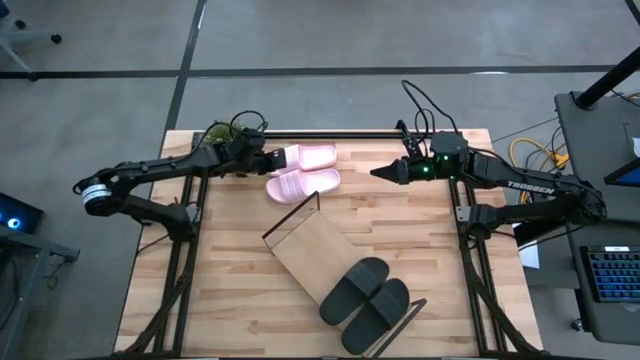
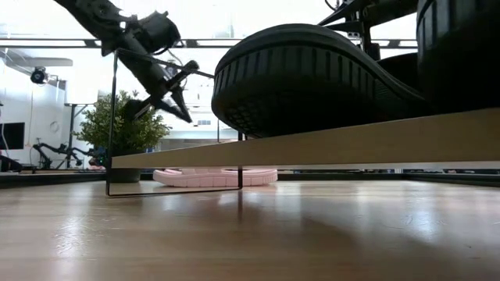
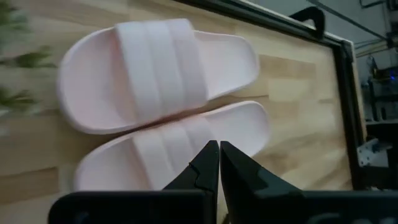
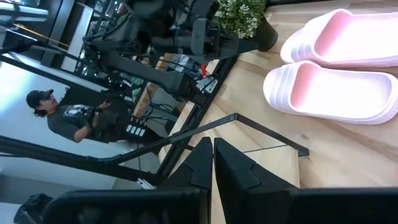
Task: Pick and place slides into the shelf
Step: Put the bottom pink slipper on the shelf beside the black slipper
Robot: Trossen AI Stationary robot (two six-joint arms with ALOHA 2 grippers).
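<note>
The two pale pink slides [image 1: 310, 157] [image 1: 303, 185] lie side by side, soles down, near the table's far edge; they also show in the left wrist view [image 3: 155, 68] [image 3: 180, 143]. My left gripper [image 1: 270, 159] [image 3: 219, 155] is shut and hangs in the air just over their left ends [image 2: 186, 115]. The black pair [image 1: 355, 288] [image 1: 378, 313] rests on the shelf [image 1: 300, 245], a light-wood board lying slantwise at mid-table. My right gripper [image 1: 376, 172] [image 4: 213, 152] is shut, raised to the right of the pink pair and pointing toward the left.
A small potted plant [image 1: 215, 135] stands at the far left corner behind the left arm. The shelf's black wire end [image 4: 261, 127] rises just near of the pink pair. Bare wood lies on the table's near left. A person [image 4: 62, 115] stands in the room beyond.
</note>
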